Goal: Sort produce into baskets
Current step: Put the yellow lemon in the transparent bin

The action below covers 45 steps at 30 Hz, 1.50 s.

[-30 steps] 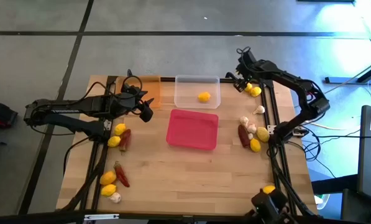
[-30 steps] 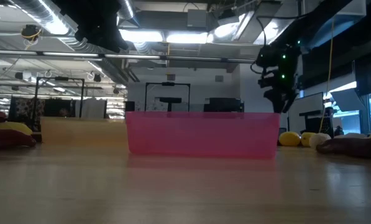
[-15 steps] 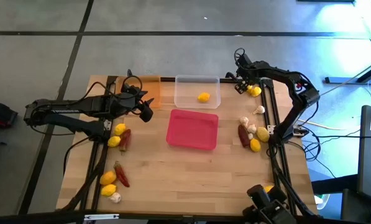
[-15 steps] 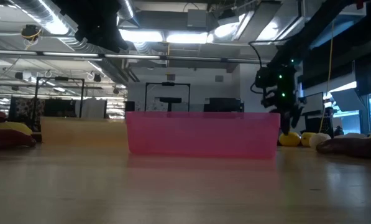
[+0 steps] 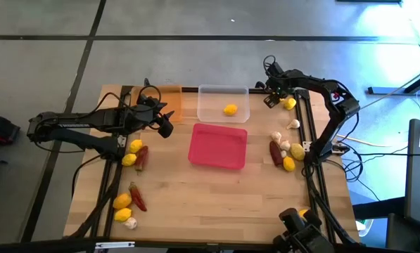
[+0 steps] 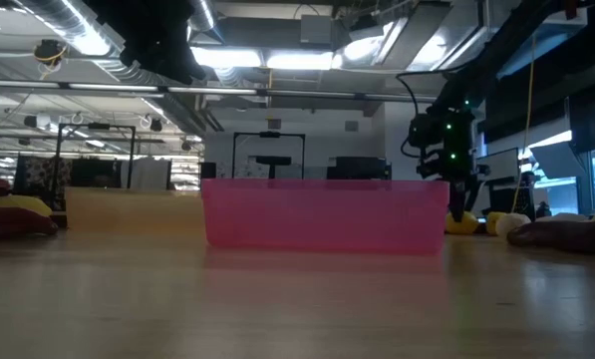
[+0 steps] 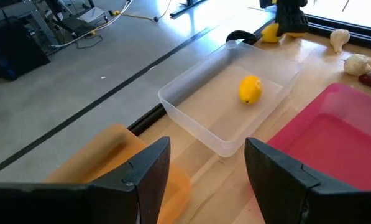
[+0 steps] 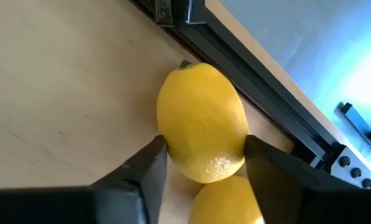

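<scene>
Left end effector fingers spread apart at the frame's bottom; clear tray at centre holding one lemon; pink tray at right; orange tray at lower left.

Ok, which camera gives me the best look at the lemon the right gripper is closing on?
The right wrist view: the lemon fills the frame between the right gripper fingers, which touch its sides. The high view shows only a small yellow spot at the table's far right corner. The low view barely shows it, and the left wrist view shows it far off.
</scene>
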Each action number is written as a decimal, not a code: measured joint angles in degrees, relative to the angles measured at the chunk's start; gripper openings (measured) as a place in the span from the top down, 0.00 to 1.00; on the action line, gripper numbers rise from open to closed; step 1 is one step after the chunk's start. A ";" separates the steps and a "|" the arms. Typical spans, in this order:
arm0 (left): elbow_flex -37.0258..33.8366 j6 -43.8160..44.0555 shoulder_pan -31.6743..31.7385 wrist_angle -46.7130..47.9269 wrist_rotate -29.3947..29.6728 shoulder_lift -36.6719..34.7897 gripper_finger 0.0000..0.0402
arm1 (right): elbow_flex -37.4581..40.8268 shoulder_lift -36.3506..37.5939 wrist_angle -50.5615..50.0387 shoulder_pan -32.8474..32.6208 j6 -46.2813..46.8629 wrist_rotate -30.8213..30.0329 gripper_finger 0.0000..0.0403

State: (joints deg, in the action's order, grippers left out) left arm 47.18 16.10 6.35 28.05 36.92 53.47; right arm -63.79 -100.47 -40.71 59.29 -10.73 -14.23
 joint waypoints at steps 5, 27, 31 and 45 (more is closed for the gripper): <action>0.00 -0.01 0.00 -0.01 0.00 0.00 0.49 | -0.04 0.09 1.05 0.00 -0.23 2.09 0.68; 0.00 -0.02 0.00 -0.31 -0.02 0.00 0.50 | 0.02 8.83 6.44 -7.53 -4.59 4.29 0.71; 0.00 -0.02 0.02 -0.43 -0.02 0.00 0.50 | 0.02 11.25 10.83 -11.05 -4.60 8.45 0.71; 0.00 -0.21 0.00 -0.46 0.01 0.00 0.50 | -0.02 9.21 26.88 -21.47 -4.18 13.86 0.71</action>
State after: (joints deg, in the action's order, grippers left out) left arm 47.18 15.89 6.35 27.59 36.93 53.47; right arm -63.81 -91.26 -13.83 37.82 -14.91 -0.36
